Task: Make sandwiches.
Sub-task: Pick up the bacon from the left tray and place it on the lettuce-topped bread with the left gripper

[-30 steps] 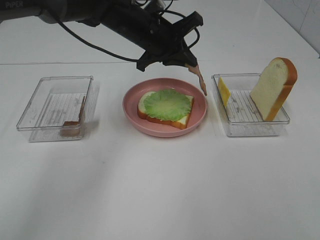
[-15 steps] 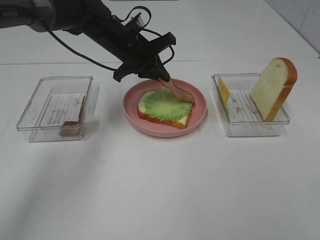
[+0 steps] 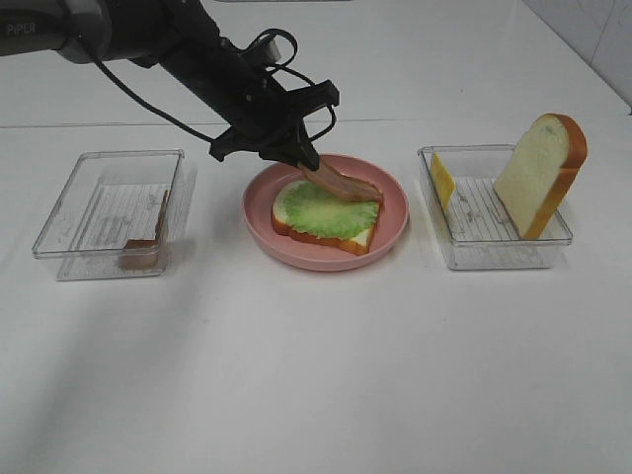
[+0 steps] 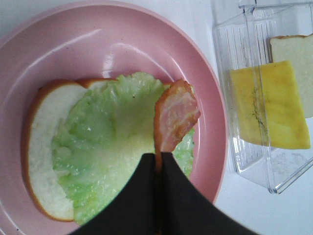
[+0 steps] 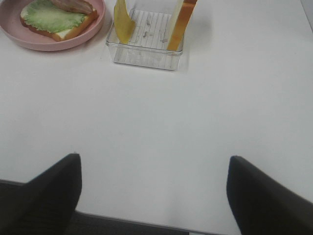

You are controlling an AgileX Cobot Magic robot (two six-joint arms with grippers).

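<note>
your left gripper (image 3: 299,158), clamped on 1 bacon strip (image 3: 348,185), holds it over the lettuce (image 3: 318,211); right gripper (image 5: 152,159) gapes empty; cheese (image 3: 441,181) and top bread slice (image 3: 541,173) not yet placed

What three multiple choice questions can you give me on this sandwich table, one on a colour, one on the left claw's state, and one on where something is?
1. What colour is the plate?
A. blue
B. pink
C. white

2. The left claw is:
A. shut on a bacon strip
B. open and empty
C. shut on the plate's rim

3. Where is the cheese square?
A. on the plate
B. in the left claw
C. in the right-hand tray, with the leaning bread slice

Answers:
1 B: its rim shows pink in every view.
2 A: the left wrist view shows the jaws pinching the strip's end.
3 C: the high view shows it leaning on that tray's wall.
</note>
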